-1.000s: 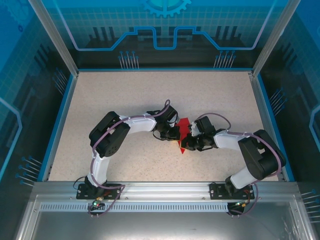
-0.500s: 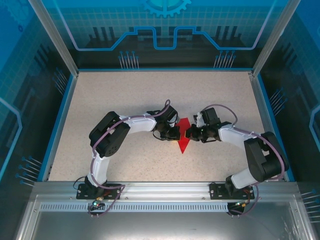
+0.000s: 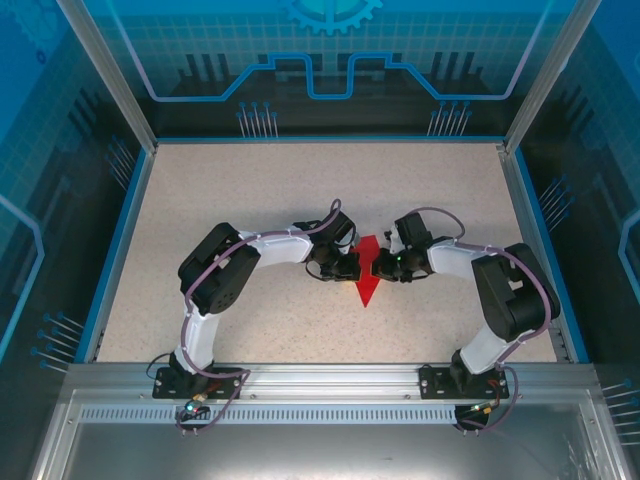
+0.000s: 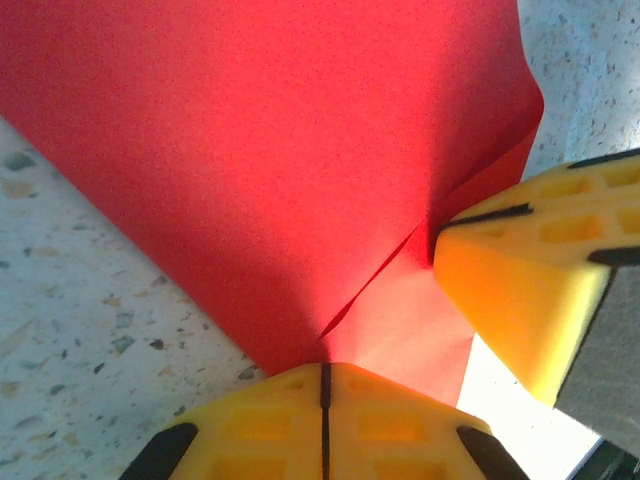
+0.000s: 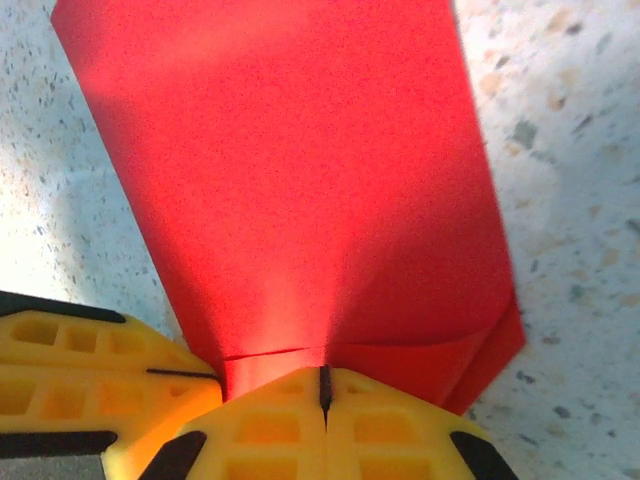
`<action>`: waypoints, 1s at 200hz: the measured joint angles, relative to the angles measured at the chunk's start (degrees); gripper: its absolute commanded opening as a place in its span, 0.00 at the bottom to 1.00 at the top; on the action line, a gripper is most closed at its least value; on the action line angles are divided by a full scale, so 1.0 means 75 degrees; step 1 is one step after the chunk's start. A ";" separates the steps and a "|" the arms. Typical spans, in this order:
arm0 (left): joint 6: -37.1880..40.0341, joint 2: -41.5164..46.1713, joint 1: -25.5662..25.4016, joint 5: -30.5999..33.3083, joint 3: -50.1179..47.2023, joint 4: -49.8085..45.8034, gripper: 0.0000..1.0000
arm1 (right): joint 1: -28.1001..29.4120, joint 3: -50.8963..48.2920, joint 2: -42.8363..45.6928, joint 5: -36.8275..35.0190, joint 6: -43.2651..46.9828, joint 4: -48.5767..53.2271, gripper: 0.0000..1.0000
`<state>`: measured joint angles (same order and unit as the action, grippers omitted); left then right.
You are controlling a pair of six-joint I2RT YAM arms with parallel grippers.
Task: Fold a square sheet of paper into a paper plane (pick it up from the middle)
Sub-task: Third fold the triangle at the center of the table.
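Top external shows me the folded red paper (image 3: 368,284) in the middle of the table (image 3: 250,200), between both grippers. I see the left gripper (image 3: 350,266) clenched on its left edge, the right gripper (image 3: 385,264) clenched on its right

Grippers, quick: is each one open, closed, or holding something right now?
Left gripper: closed, pinching the folded red paper.
Right gripper: closed, pinching the same paper's other side.
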<state>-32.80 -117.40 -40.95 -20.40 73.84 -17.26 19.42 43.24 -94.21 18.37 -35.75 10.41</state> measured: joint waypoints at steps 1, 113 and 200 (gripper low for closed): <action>0.0000 0.0000 0.0000 0.0000 0.0000 -0.0003 0.08 | 0.0000 0.0009 0.0000 -0.0012 0.0003 0.0017 0.02; 0.0178 -0.0114 -0.0009 -0.0015 0.0291 -0.0239 0.17 | 0.0000 0.0122 -0.0029 -0.0364 0.0058 0.0213 0.01; -0.0087 0.0391 -0.0099 0.0373 0.0224 -0.0396 0.43 | -0.0050 0.0006 -0.0029 -0.0248 0.0061 0.0009 0.00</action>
<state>-33.45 -114.48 -41.69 -17.61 75.53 -20.23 19.05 43.29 -94.43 16.51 -35.29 10.48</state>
